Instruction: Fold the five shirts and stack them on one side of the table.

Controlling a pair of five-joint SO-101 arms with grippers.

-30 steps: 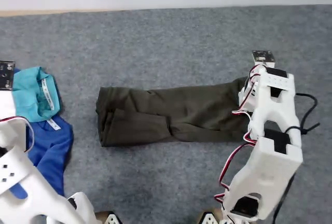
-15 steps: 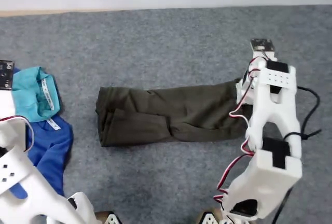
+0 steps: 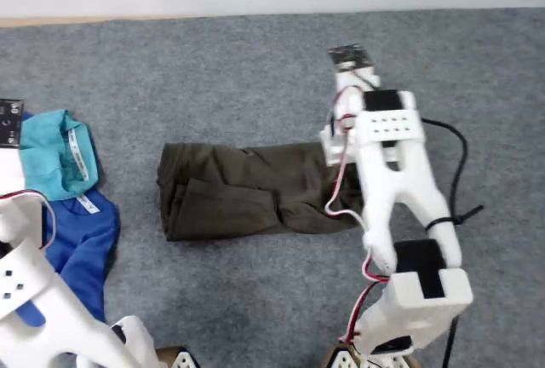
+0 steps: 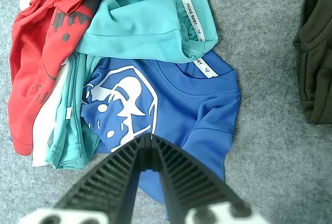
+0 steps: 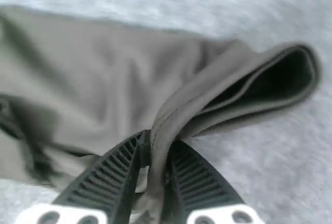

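Note:
A dark olive shirt (image 3: 238,189) lies as a long band across the middle of the grey table. My right gripper (image 5: 155,142) is shut on the olive shirt's (image 5: 104,79) doubled edge, lifting its right end above the rest. The right arm (image 3: 387,163) hangs over that end. At the table's left edge lies a pile with a blue shirt (image 4: 176,105), a teal shirt (image 4: 145,22) and a red shirt (image 4: 46,42). My left gripper (image 4: 150,142) hovers shut and empty over the blue shirt. The left arm (image 3: 25,283) covers part of the pile.
Bare grey carpet (image 3: 255,70) spreads behind, in front of and right of the olive shirt. The table's far edge (image 3: 170,17) meets a pale wall. Cables hang beside the right arm (image 3: 451,142).
The right arm has swung left with the olive shirt's right end in its gripper, so the shirt now looks shorter. The left arm has not moved.

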